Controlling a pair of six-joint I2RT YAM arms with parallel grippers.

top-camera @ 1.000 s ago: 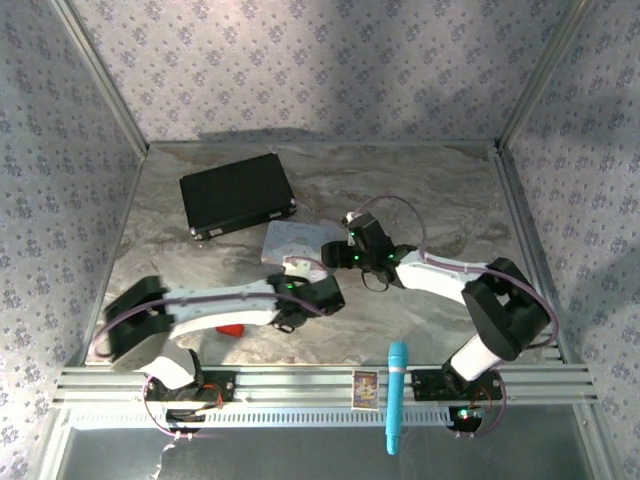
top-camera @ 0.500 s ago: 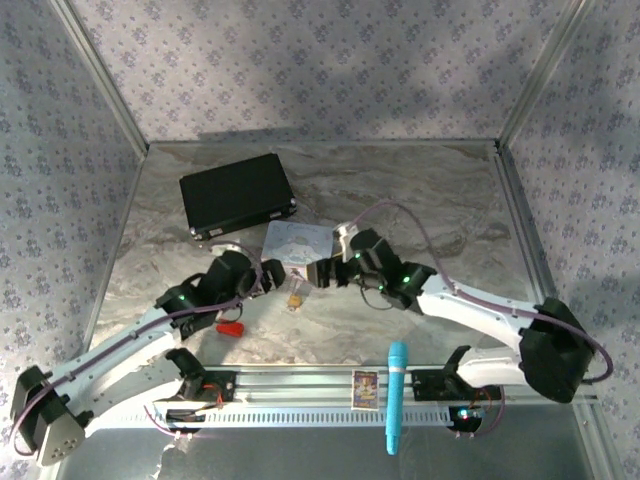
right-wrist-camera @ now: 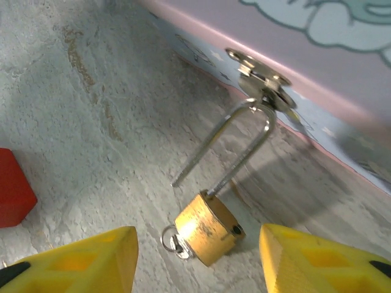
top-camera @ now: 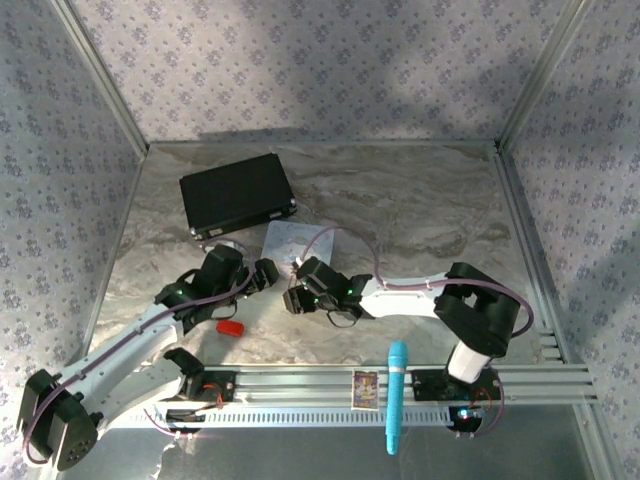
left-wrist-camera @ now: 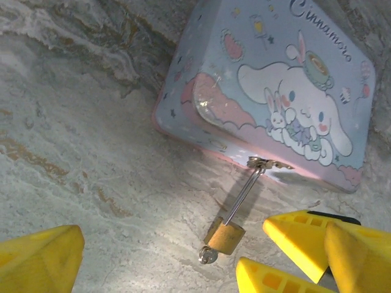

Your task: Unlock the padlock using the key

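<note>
Over on the left, the left gripper [top-camera: 262, 276] is hovering near the pastel tin [left-wrist-camera: 275, 91] with its fingers spread wide and nothing between them; it is looking down on the work and touching none of it. A small red block [right-wrist-camera: 11, 189] is lying on the marble table [left-wrist-camera: 79, 152] a little way off, taking no part.

In the middle, the padlock [right-wrist-camera: 208, 227] is lying on its side on the table just beside the tin, its shackle [right-wrist-camera: 244, 143] hanging through the tin's hasp [right-wrist-camera: 259, 76]; the key [right-wrist-camera: 173, 240] is sitting in the base of the brass body. One leg of the shackle is showing a free end outside the body, so I'd say the lock is already sprung, or very nearly.

The right gripper [right-wrist-camera: 198, 250] is straddling that body, fingers apart, one on each side, neither touching it.

To my eye the job is reaching its closing step. The next move is calling for the right fingers to close squarely on the body without knocking the key; then the shackle wants checking, to see it is swinging loose.
</note>
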